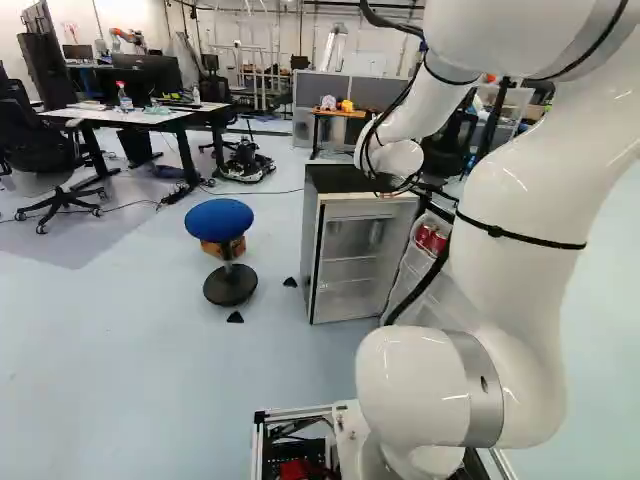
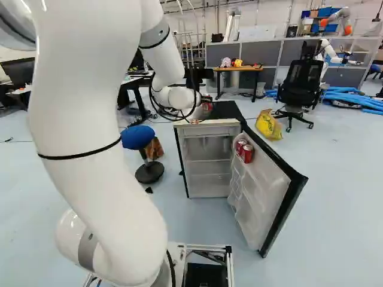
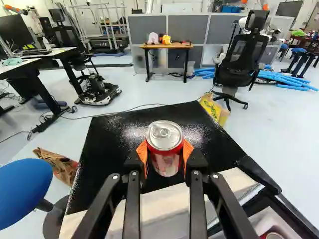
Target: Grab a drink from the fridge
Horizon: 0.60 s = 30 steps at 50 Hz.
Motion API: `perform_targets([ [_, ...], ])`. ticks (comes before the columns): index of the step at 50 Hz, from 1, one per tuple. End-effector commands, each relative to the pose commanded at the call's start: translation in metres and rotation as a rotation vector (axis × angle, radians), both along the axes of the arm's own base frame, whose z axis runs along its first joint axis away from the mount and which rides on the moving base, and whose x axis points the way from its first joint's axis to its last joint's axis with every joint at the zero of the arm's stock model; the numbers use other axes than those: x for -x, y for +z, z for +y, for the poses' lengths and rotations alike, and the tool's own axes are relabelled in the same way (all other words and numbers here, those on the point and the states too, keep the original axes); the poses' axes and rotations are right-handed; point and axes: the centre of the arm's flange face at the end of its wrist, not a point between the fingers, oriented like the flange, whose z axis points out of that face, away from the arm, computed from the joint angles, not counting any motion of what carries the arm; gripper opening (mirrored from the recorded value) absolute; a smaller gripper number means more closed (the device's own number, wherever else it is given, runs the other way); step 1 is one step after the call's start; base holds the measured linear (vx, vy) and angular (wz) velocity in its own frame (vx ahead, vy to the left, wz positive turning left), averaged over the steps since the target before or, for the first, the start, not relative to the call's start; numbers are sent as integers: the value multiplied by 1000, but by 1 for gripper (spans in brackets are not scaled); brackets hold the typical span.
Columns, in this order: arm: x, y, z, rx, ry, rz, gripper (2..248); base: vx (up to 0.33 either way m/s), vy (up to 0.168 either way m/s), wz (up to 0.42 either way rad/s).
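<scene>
Looking at the label first: the red can (image 3: 164, 142) has pale print on its side, but it's cut up by glare and the angle, so I can't make the words out, sorry. It's in the gripper (image 2: 207, 106), with the jaws partly open, just a can's width apart, and both orange pads (image 3: 142, 155) pressed on it from opposite sides. The can is upright over the black top of the fridge (image 2: 224, 110); can't tell if its base touches that top, since its underside is hidden. Two more red cans (image 2: 248, 153) sit side by side in the rack of the open door (image 2: 286, 197), pale marks on both, too small to read. In the wrist view only a bit of one shows, the rest cut off. The yellow bag (image 2: 268, 125) on the floor behind the fridge has some print too, also too tiny for me. The white arm (image 1: 520, 220) blocks a lot of the door in the left base view and runs out of frame up top in both base views. Inside the fridge there's something faint near the upper shelf, kinda blurry, no clue what. Blue stool (image 1: 219, 218) is beside it, cut off in the wrist view.
</scene>
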Motion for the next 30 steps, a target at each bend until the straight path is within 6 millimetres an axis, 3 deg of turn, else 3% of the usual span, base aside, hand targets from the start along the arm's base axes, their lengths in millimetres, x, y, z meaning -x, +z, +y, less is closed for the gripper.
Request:
perform_targets([
  [30, -60, -7, -14, 3, -3, -15, 91, 0, 0, 0],
])
